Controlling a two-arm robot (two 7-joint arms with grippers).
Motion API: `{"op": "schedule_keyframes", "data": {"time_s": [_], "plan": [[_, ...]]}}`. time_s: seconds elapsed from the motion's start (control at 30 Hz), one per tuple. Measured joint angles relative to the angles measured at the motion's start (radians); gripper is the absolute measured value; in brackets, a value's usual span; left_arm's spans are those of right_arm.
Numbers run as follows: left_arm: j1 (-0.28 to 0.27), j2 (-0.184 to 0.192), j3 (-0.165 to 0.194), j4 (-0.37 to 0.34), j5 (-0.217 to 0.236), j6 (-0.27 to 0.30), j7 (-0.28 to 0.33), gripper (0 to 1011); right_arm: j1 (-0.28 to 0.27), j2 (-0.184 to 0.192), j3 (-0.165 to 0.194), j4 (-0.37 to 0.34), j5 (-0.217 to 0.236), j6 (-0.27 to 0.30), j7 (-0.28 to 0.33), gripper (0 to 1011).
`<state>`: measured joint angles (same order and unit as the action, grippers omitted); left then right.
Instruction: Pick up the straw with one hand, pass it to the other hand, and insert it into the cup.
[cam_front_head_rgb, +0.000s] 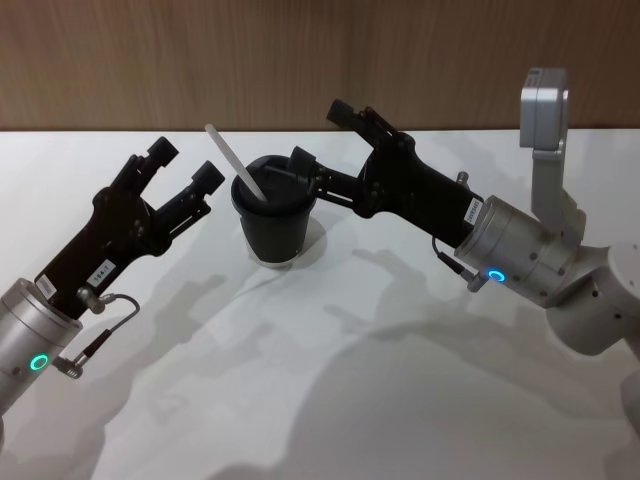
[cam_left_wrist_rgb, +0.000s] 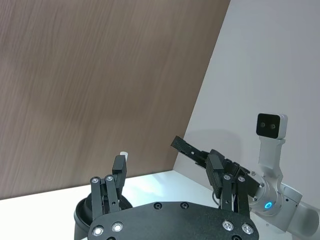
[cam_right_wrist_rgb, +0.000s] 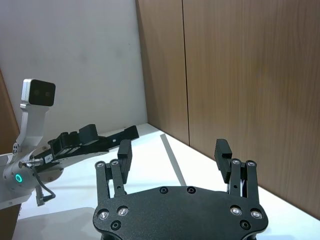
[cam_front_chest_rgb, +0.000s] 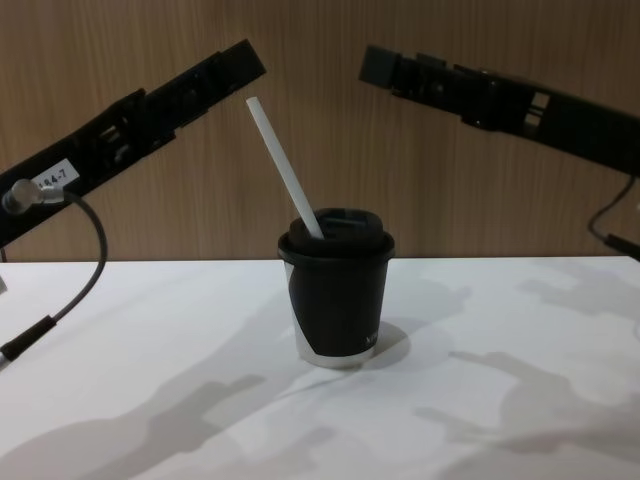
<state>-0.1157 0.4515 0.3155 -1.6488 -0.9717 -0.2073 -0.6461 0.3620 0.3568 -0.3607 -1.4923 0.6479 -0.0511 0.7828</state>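
The black cup (cam_front_head_rgb: 274, 225) (cam_front_chest_rgb: 337, 290) stands upright on the white table, its lid on. The white straw (cam_front_head_rgb: 235, 163) (cam_front_chest_rgb: 285, 165) sticks out of the lid and leans toward my left side; neither gripper touches it. My left gripper (cam_front_head_rgb: 187, 165) (cam_front_chest_rgb: 240, 60) hovers open just left of the straw's top end, whose tip (cam_left_wrist_rgb: 123, 154) shows beside one finger. My right gripper (cam_front_head_rgb: 322, 135) (cam_front_chest_rgb: 378, 62) is open too, raised above and just right of the cup. From each wrist camera the fingers stand wide apart with nothing between them: left gripper (cam_left_wrist_rgb: 167, 165), right gripper (cam_right_wrist_rgb: 173, 150).
The white table (cam_front_head_rgb: 300, 400) spreads out in front of the cup, crossed by arm shadows. A brown wooden wall (cam_front_head_rgb: 300, 60) runs along its far edge. The robot's right wrist camera rises on its mount from the right arm.
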Motion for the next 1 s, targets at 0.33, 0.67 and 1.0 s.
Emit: {"op": "schedule_keyframes", "data": {"time_s": [0.33, 0.67, 1.0], "plan": [[0.001, 0.0, 0.0, -0.001, 0.0, -0.001, 0.0, 1003, 0.001, 0.0, 0.0, 0.0, 0.0, 0.0, 0.0, 1001], [0.002, 0.0, 0.0, -0.001, 0.0, -0.001, 0.0, 1003, 0.001, 0.0, 0.0, 0.0, 0.0, 0.0, 0.0, 1001], [0.002, 0.0, 0.0, -0.001, 0.0, -0.001, 0.0, 1003, 0.001, 0.0, 0.0, 0.0, 0.0, 0.0, 0.0, 1001]]}}
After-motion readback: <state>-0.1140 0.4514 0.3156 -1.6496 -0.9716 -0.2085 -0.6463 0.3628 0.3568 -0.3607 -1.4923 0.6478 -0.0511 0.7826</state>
